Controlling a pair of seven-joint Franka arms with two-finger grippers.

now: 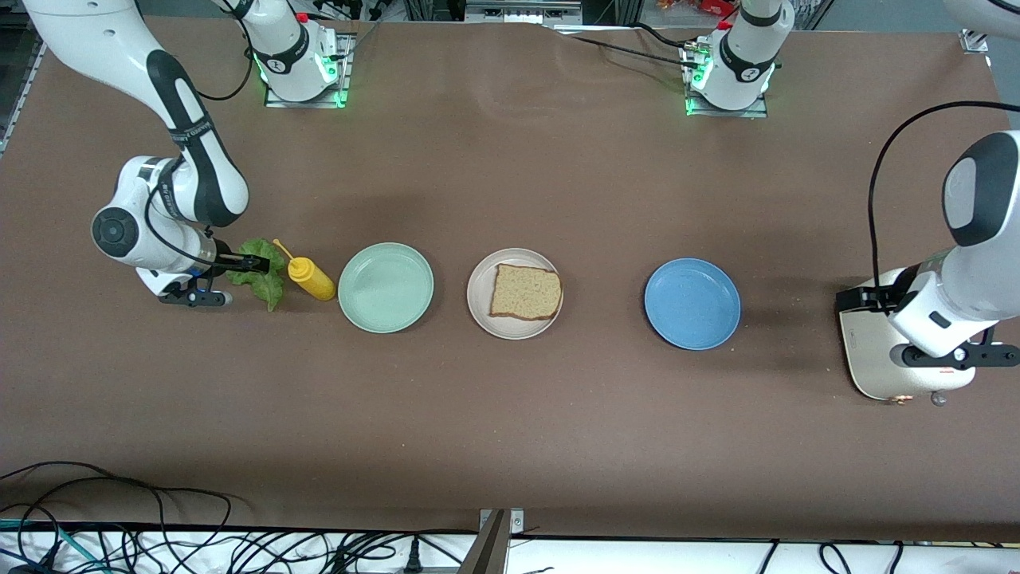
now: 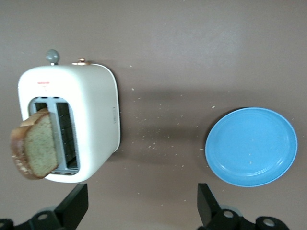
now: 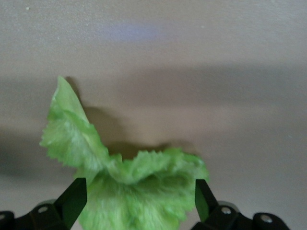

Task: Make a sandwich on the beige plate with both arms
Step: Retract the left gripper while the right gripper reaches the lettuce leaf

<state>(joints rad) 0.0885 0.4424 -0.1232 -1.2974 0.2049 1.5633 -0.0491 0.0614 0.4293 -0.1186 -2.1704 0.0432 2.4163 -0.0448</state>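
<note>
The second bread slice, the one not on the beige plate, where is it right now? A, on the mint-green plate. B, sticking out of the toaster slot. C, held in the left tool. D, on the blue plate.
B: the second bread slice sticks up out of a slot of the white toaster, while the blue plate lies bare.

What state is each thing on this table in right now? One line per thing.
Beige plate: holds one bread slice.
Toaster: second slice sticking out.
Lettuce: between open right tool.
Left tool: open, empty.
Blue plate: empty.
Green plate: empty.
</note>
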